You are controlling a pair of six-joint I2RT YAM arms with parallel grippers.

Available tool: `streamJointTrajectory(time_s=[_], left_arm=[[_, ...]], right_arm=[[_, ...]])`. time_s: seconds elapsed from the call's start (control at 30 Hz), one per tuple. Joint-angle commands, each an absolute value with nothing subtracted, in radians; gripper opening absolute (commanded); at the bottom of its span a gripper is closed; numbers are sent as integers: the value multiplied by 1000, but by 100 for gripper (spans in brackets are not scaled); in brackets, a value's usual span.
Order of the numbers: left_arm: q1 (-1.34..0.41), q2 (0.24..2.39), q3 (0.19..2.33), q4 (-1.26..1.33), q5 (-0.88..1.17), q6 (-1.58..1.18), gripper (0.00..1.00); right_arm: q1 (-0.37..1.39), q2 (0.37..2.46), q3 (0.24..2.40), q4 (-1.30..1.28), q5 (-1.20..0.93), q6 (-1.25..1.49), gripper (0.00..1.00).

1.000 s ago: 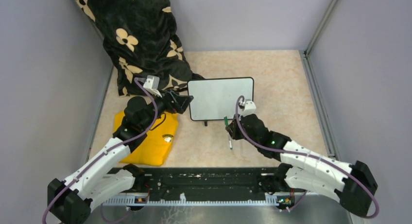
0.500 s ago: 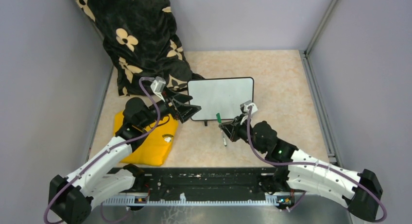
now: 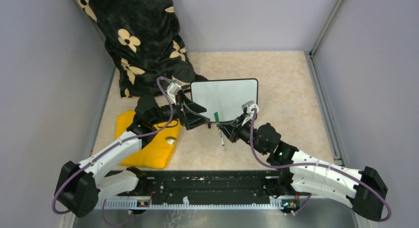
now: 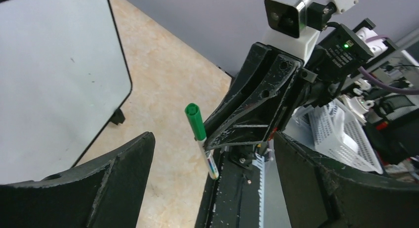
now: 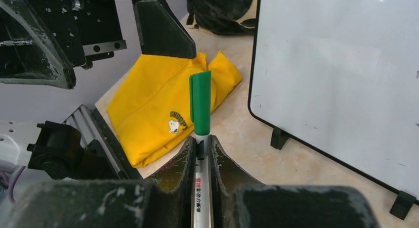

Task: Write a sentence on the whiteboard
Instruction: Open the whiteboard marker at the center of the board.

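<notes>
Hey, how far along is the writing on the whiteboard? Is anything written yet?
Done: the right gripper is shut on the marker, held with its capped end up. In hand: the open left gripper sits close to the green cap, which is on, probably to pull it off. Left: all the writing, as the whiteboard is blank.

Whiteboard (image 3: 225, 98): small, rectangular, with a thin black frame and rounded corners. It sits mid-table on the beige tabletop (image 3: 291, 84), long sides running left to right, face turned toward the arms. The face is plain white, with a few faint dark specks in the wrist views. Two little black feet (image 5: 279, 137) sit under the lower long edge. The upper-left corner is close beside the dark flowered cloth (image 3: 143, 40).
</notes>
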State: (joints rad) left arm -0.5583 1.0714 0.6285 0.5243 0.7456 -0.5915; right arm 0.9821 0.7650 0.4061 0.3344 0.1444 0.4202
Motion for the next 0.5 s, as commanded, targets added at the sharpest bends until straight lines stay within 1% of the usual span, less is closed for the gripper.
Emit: streamJointTrajectory(time_s=[0.0, 0.33, 0.47], left_arm=[[-561, 1107, 657, 604, 870, -638, 93], [-573, 1129, 652, 641, 908, -652, 78], [-575, 1133, 652, 647, 913, -652, 69]], right_arm=[[1000, 804, 472, 454, 83, 413, 0], [1016, 855, 515, 508, 31, 423, 0], [1017, 874, 539, 507, 5, 420, 0]])
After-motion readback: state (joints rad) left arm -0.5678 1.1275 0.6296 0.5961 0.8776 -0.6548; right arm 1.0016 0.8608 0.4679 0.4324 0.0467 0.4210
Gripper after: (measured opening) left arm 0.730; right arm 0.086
